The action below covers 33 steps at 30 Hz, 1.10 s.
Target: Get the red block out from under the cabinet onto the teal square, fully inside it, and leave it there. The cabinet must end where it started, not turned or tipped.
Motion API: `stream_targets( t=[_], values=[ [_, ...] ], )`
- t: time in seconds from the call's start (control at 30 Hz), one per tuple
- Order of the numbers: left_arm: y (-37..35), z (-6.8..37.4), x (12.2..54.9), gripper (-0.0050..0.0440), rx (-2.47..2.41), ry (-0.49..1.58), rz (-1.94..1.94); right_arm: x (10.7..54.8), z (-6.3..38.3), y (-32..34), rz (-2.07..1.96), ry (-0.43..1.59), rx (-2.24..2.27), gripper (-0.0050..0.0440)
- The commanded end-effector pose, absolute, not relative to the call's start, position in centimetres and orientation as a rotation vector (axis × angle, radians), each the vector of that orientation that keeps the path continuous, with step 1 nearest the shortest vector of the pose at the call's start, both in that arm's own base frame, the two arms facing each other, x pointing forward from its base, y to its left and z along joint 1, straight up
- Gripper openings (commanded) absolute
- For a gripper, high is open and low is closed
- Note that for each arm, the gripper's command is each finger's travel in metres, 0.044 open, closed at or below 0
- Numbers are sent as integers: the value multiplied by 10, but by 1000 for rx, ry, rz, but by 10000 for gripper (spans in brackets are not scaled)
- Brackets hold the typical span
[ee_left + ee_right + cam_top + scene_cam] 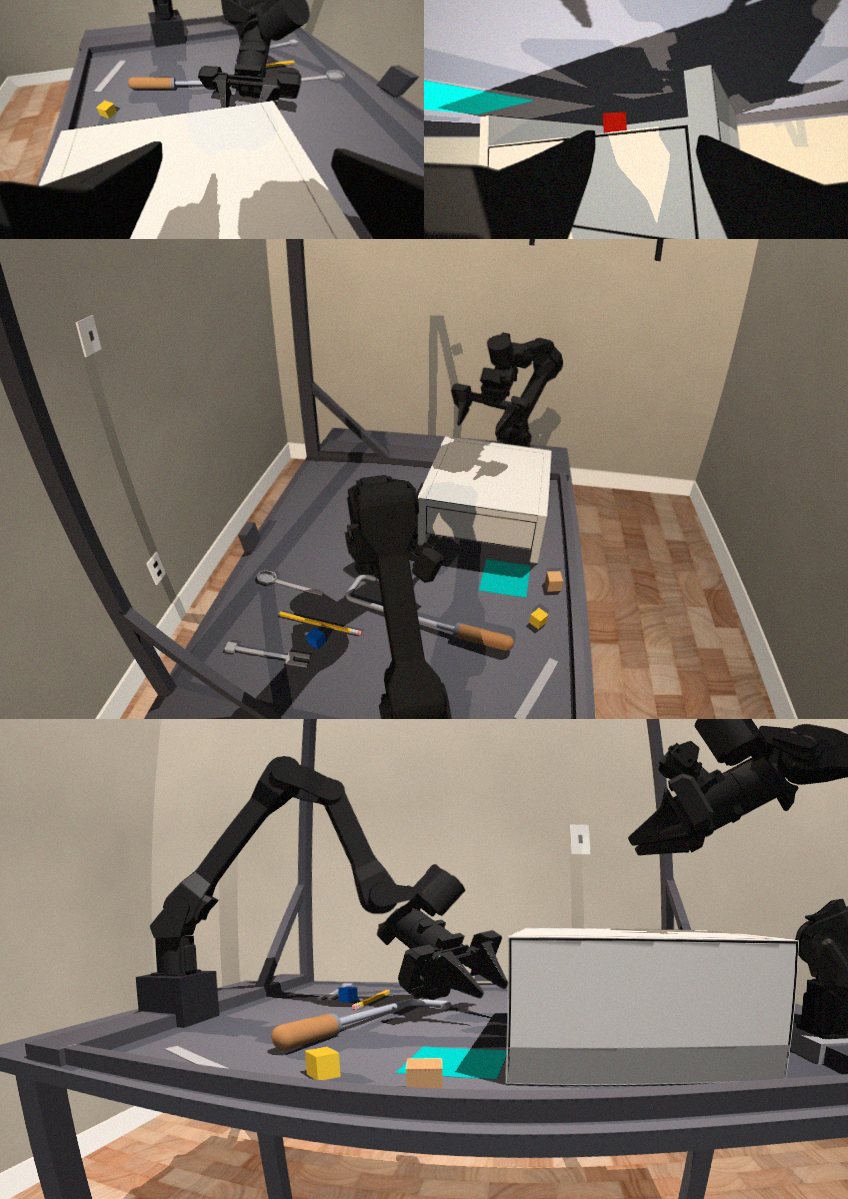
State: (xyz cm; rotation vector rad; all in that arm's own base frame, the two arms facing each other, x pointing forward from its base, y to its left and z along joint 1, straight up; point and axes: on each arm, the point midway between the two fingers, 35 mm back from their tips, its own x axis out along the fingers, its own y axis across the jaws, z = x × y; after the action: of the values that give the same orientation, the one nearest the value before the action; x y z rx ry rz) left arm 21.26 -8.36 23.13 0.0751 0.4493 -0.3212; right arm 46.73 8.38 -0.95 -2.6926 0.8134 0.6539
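Note:
The white cabinet stands on the dark table, and it also shows in the side view. The red block shows only in the right wrist view, small, in the dark gap under the cabinet. The teal square lies on the table just in front of the cabinet. My right gripper is low at the cabinet's front face, with its fingers apart and nothing between them. My left gripper hangs open and empty high above the cabinet's top.
A tan cube and a yellow cube sit to the right of the teal square. An orange-handled tool, a pencil, a blue cube and wrenches lie nearer the front.

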Motion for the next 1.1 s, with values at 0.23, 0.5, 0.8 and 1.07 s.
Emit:
stream_targets(
  t=[0.23, 0.5, 0.8, 1.07],
  values=[
    [-51, 258, 316, 440, 27, 424, -125, 460, 10, 29, 762, 849, -2374, 250],
    [-28, 255, 353, 440, 12, 422, -54, 438, 7, -5, 856, 906, -2150, 250],
    [-19, 252, 365, 440, 6, 425, -29, 401, 10, -41, 934, 986, -1802, 250],
    [-19, 250, 363, 440, 6, 429, -30, 370, 15, -58, 957, 1038, -1548, 250]
  ],
)
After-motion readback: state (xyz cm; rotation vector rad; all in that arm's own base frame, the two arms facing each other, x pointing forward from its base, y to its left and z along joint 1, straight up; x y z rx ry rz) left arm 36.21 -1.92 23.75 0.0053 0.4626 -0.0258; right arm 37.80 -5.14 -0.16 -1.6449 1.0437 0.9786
